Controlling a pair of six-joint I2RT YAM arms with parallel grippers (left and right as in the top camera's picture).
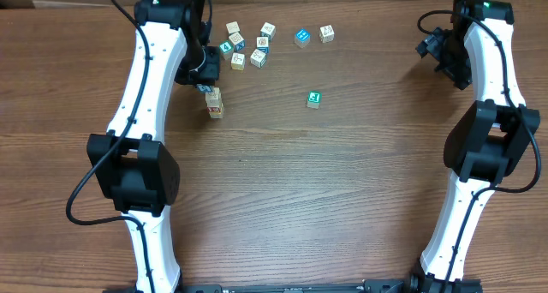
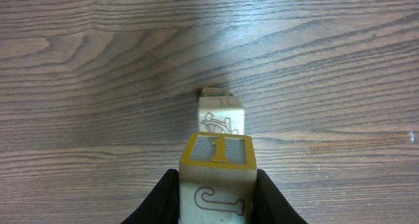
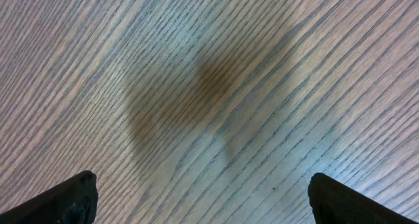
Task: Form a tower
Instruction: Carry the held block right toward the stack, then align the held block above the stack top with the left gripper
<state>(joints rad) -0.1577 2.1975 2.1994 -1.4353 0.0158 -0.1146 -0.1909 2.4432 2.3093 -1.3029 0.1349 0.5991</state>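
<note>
Loose cubes (image 1: 258, 57) clustered near far edge; green-faced cube (image 1: 314, 98) apart; wooden table (image 1: 342, 199).

From overhead, looks straight down from far above on the whole table (image 1: 342, 199). From the left wrist, faces the tower (image 2: 221, 119) very near, shared with overhead. From the right wrist, looks closely onto table.

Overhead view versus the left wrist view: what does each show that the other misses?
Only the overhead view: both arms, the right pincer, a cluster of loose cubes on the far side and a lone green cube. Only the left wrist view: the yellow-framed numeral 1 on the held cube and the black fingers pressed against its sides. Both: the left pincer, the tower just below it, and the wooden table.
</note>
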